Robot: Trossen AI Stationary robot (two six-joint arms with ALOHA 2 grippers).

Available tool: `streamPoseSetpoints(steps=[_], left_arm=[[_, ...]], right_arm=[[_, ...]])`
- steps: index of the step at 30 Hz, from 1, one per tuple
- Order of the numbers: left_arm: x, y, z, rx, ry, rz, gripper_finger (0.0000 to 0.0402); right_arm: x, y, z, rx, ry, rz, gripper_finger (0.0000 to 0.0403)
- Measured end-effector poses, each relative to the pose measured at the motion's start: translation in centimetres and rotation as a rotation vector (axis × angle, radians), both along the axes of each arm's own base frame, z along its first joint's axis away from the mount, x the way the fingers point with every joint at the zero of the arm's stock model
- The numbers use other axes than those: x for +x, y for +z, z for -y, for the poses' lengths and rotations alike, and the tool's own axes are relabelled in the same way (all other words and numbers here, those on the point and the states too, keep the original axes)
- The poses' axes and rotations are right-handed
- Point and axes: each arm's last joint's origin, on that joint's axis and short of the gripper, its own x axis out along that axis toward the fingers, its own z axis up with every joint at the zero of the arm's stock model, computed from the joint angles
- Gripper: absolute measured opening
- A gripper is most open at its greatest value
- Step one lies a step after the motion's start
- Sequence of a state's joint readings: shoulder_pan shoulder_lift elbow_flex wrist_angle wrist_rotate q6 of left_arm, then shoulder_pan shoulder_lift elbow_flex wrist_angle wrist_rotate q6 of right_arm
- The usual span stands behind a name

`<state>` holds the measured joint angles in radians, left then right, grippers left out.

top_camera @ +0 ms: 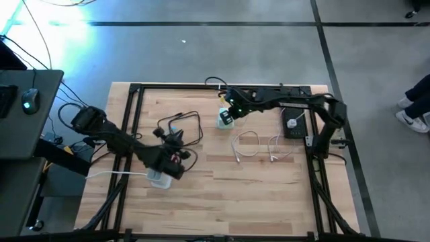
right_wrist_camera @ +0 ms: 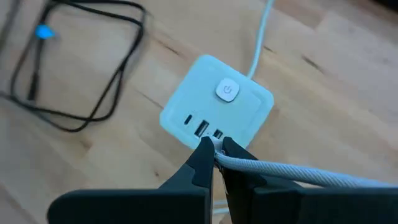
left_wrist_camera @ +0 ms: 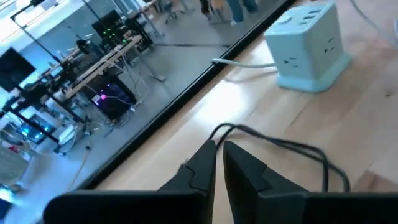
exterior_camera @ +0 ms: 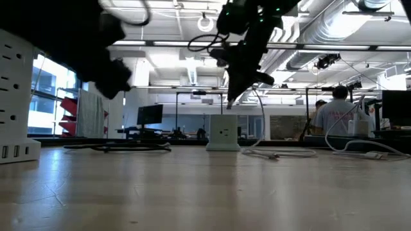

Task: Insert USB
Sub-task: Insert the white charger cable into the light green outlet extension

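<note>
High view shows the light wooden bench (top_camera: pixel 222 195) with a black metal frame around it, and both dark arms reach in over it. The pale blue-white cube-shaped power block (right_wrist_camera: pixel 214 112) stands upright near the far middle of the bench. It has a round power button with the usual power symbol on its top face and a row of small ports on the same face. I can read no brand and no other writing on it. I judge that it is light plastic and could slide or tip under a sideways push, so the pressing must go straight into the port.

The grey-white round cable (right_wrist_camera: pixel 292 174) is soft and will bend easily. The small plug at its end is stiff, and this is the right place to hold it, close to the tip. The right hand (right_wrist_camera: pixel 214 152) is closed on this cable just behind the plug, and the plug tip is over the top ports of the block. If it is already inside a port I cannot tell.

Two more loose white cables (top_camera: pixel 259 146) lie on the bench near the block, and a thin black looped cable (top_camera: pixel 185 128) lies toward the left arm.

The left hand (left_wrist_camera: pixel 219 163) hangs over the bench near this black cable, its fingers closed together with nothing between them. A second pale cube block (left_wrist_camera: pixel 308 46) stands just beside it.
</note>
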<state>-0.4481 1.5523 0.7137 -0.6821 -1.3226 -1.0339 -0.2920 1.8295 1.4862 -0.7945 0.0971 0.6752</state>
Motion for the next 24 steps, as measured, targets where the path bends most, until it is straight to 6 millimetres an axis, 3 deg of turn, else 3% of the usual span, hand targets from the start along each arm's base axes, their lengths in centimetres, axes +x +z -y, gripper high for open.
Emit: streamPoseSetpoints(steps=[5, 14, 24], left_arm=[[-1.2, -0.8, 0.0, 0.014, 0.002, 0.081, 0.0009], [-1.0, -0.5, 0.2, 0.052, -0.014, 0.044, 0.0009], [-0.4, 0.4, 1.1, 0.102, -0.058, 0.003, 0.0009]], right_arm=[[1.1, 0.2, 0.0, 0.016, -0.15, -0.013, 0.0], [1.3, 0.6, -0.6, 0.051, -0.372, 0.024, 0.0], [1.1, 0.2, -1.8, 0.004, -0.433, -0.028, 0.0]])
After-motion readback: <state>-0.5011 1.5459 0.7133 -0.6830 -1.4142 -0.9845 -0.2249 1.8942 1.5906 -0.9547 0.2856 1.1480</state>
